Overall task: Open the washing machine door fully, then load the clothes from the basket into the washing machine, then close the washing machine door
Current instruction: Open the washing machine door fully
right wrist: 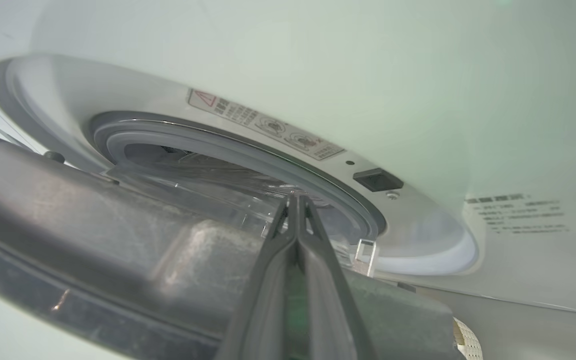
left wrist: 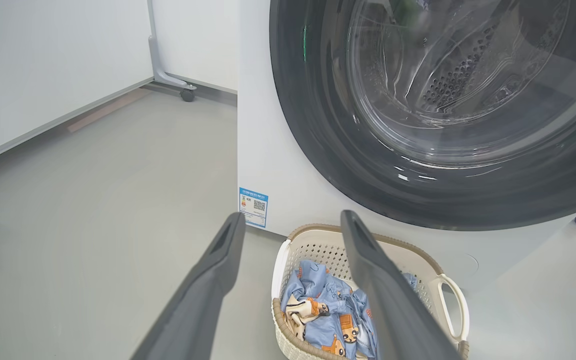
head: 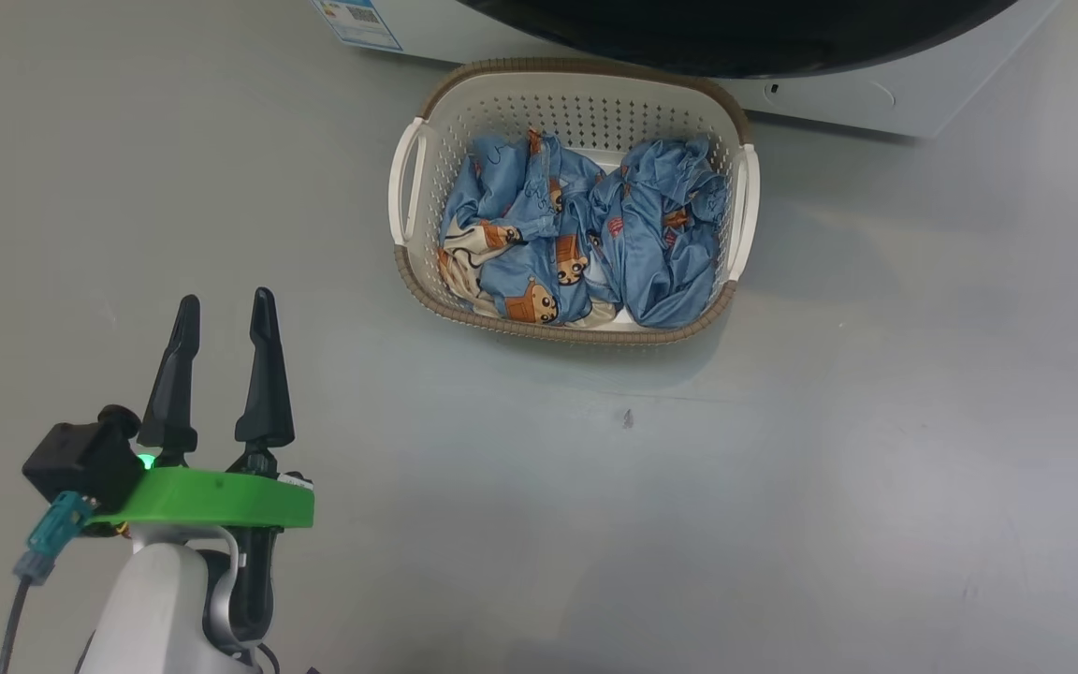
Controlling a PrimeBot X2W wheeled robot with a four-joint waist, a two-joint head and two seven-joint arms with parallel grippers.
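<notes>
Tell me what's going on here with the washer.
The right end effector, fingers shut together, is tucked into the gap between the washing machine door and the front of the washing machine. The door stands ajar, not fully open. The left end effector hangs open and empty above the floor. The clothes all lie in the basket in front of the machine, so no loading has begun.
</notes>
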